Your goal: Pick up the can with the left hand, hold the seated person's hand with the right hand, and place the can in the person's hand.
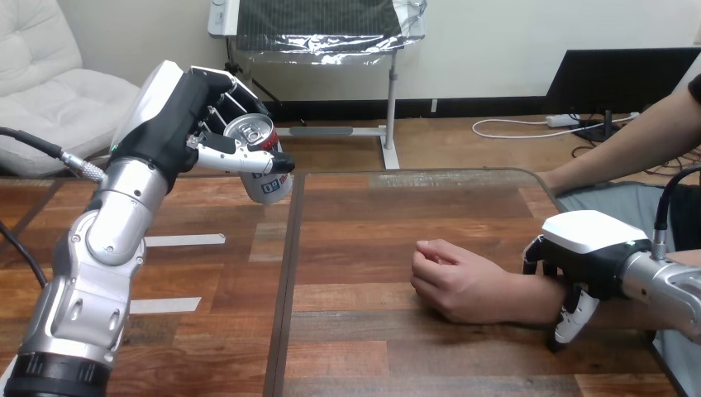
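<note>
In the head view, the left hand (186, 112) is raised above the counter (372, 339) at the end of its silver forearm (103, 248). Its fingers and thumb are wrapped round a drink can (263, 169), grasping it. The can sits at the hand's right side, clear of the wood. It is tilted so that its silver top with the pull tab faces up and towards the camera. Below the thumb the can's body is white with blue print, too small and too covered to make out.

Under the left forearm, two pale tape strips (186, 240) lie flat on the counter, one nearer the hand and one lower down. A dark seam (285, 281) runs down the wood just right of the can, between it and the person's hand (455, 277).

The right hand (591, 244) lies over the person's wrist (541, 298). Its fingers go down the far side and its white thumb curls down the near side, so it clasps the wrist. Just left of the right hand, the person's hand rests on the counter as a loose fist, with the knuckles pointing towards the seam. It is well apart from the left hand and the can, lower and to their right.
</note>
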{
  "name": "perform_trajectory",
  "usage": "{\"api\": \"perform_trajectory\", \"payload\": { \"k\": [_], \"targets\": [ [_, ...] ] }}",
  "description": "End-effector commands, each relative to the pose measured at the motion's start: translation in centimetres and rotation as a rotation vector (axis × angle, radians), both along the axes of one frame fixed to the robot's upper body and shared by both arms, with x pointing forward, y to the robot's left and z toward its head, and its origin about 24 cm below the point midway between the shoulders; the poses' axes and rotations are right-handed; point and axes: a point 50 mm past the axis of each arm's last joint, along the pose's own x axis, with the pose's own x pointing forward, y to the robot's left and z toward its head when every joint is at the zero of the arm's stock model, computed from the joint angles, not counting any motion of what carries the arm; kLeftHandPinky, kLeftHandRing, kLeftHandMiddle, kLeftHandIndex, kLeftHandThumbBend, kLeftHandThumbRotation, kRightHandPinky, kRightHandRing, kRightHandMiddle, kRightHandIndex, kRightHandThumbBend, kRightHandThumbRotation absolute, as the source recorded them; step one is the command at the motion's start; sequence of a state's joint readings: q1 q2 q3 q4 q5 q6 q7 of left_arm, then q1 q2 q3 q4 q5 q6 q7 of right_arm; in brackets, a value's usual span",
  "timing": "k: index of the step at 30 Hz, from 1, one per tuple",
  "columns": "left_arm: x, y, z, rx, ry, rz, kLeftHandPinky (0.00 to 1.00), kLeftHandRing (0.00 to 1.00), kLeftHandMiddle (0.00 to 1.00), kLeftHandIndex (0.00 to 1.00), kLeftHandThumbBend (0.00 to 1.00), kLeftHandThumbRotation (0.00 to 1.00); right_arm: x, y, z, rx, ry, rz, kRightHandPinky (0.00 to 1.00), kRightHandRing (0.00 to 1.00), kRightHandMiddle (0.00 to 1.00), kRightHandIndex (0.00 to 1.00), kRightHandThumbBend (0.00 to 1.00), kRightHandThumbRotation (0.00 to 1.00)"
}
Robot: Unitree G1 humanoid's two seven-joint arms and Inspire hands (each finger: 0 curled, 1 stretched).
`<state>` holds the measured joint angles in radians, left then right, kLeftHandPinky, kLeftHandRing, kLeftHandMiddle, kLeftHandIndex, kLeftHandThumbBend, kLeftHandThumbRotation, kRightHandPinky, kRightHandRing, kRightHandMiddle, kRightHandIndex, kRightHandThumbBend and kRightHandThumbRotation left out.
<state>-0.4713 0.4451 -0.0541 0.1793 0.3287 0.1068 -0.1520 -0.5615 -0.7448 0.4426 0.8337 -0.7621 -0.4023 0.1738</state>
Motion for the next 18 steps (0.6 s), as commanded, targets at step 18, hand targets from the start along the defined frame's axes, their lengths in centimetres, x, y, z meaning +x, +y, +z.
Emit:
{"api": "perform_trajectory", "payload": {
  "k": [18],
  "targets": [
    [0.26,-0.35,3.5,0.001,-0.123,-0.018,0.27,0.32,0.39,0.42,0.73,0.0,-1.13,1.67,-3.06,0.03,0.094,0.02,0.18,0.26,0.38,0.48,0.79,0.19]
  ]
}}
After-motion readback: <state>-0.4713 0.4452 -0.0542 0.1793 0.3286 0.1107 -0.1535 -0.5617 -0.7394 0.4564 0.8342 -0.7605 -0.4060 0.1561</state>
